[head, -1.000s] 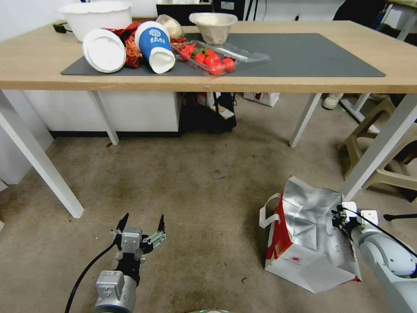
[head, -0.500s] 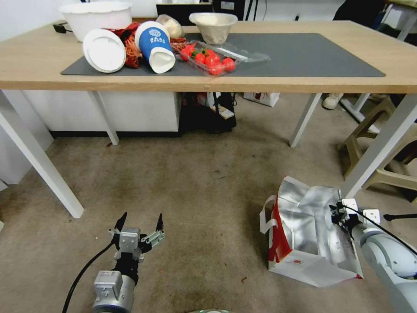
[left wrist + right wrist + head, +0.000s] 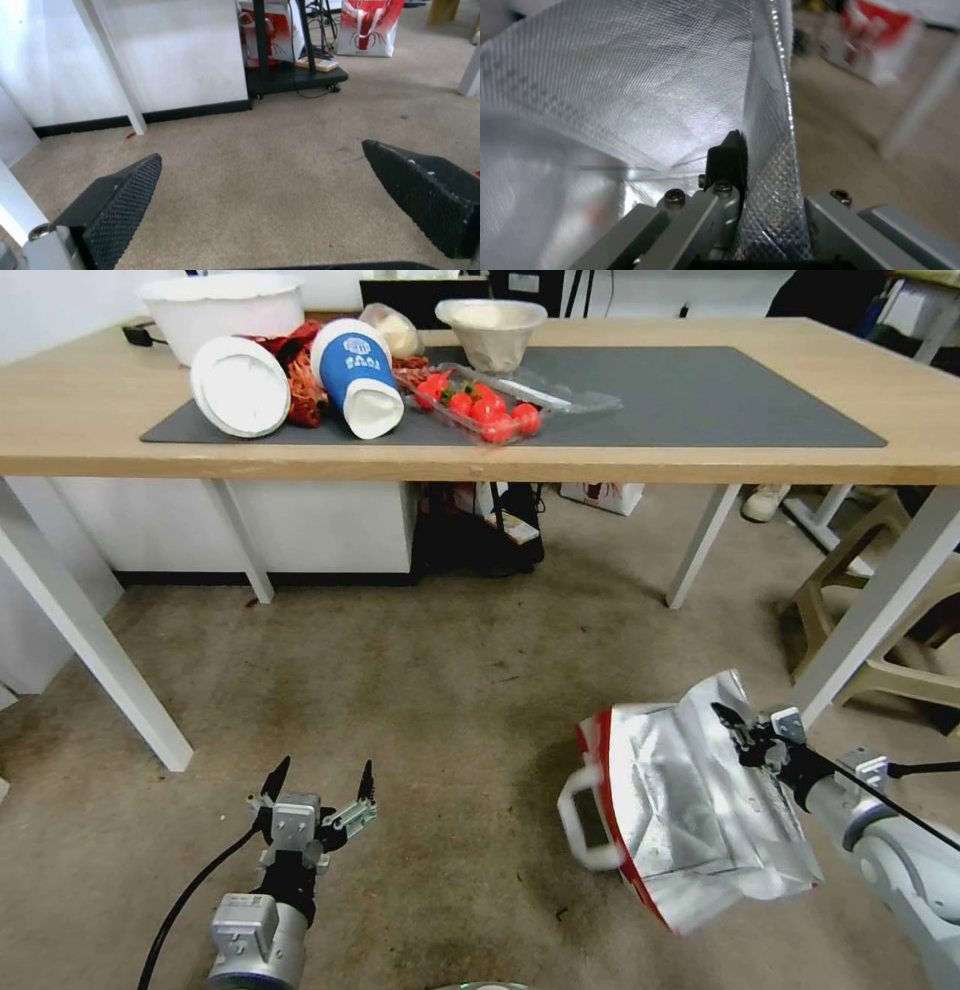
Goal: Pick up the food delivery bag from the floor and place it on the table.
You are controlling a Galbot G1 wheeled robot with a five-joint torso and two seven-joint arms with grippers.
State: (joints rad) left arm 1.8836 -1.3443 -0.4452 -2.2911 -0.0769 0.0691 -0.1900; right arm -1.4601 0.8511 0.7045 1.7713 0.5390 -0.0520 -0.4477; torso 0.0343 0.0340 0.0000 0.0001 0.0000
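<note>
food delivery bag (image 3: 690, 815) hangs tipped off the floor (image 3: 450, 690), its foil wall pinched in the right pincer (image 3: 745, 740). lifting is underway; next it must rise clear onto the surface (image 3: 700, 465). half a second ago it sat lower. left pincer (image 3: 318, 785) idles open.

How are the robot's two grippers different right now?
The left gripper is open and holds nothing, while the right gripper is shut on the wall of the food delivery bag. The left gripper hangs over bare floor; the right tilts the bag. Both are low, below the table.
</note>
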